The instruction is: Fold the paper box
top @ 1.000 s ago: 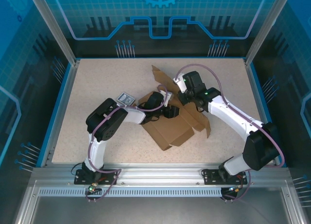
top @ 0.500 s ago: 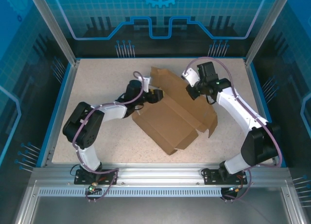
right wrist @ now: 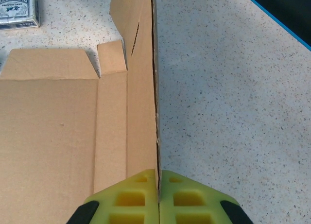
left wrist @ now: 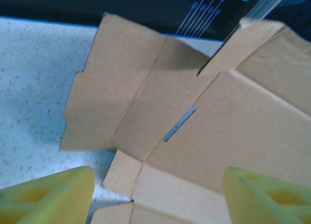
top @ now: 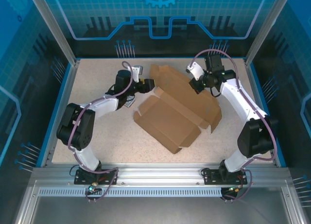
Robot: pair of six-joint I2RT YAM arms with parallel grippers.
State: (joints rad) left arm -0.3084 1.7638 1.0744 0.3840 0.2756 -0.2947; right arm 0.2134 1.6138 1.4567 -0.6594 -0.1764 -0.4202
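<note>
The paper box [top: 175, 112] is a brown die-cut cardboard sheet lying partly unfolded in the middle of the table, with flaps spread toward the back and right. My left gripper [top: 149, 83] hovers at its far left corner. In the left wrist view the left gripper [left wrist: 158, 195] is open, yellow fingers [left wrist: 53, 197] wide apart, with the paper box [left wrist: 209, 122] and its slot ahead and nothing pinched. My right gripper [right wrist: 159, 185] is shut on the thin edge of an upright flap [right wrist: 143, 88]; from above this right gripper [top: 198, 85] sits at the box's back right.
A small black-and-white printed card box [right wrist: 17, 8] lies on the speckled table [right wrist: 233, 88] beyond the cardboard. Blue rails [top: 58, 107] border the table on each side. Bare tabletop lies to the left and along the front of the box.
My left arm swung off the top of the box to its far left corner, jaws widening. My right gripper drew the flap back and to the right, and the box has spread out flatter.
</note>
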